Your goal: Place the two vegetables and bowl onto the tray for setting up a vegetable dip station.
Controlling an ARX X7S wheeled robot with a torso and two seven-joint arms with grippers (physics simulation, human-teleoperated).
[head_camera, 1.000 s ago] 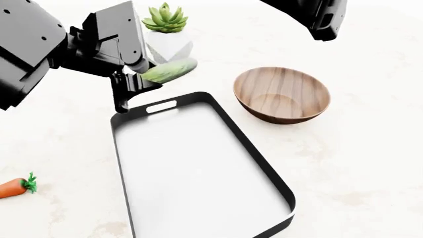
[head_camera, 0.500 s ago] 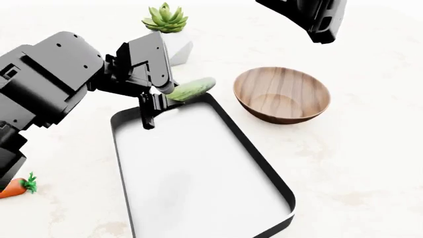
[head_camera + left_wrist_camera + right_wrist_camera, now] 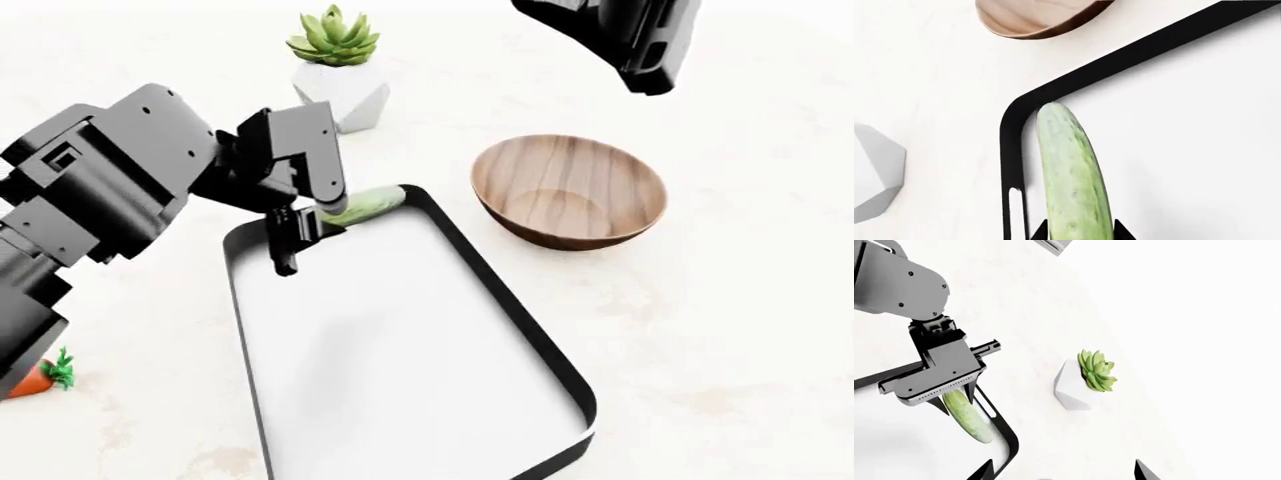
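The left gripper [image 3: 310,222] has come lower, clamped on the cucumber [image 3: 1071,170], whose tip now sits inside the tray [image 3: 514,320] corner. Right gripper [image 3: 1061,471]: fingers spread, holding nothing. The wooden bowl [image 3: 570,190] is unmoved.

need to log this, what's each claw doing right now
Left claw: shut on the bumpy light-green cucumber.
Right claw: open, holding nothing.

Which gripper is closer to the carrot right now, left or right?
Left. The left gripper holds the cucumber over the tray's far corner, on the carrot's side of the table. The right gripper hangs high beyond the bowl, much farther off.
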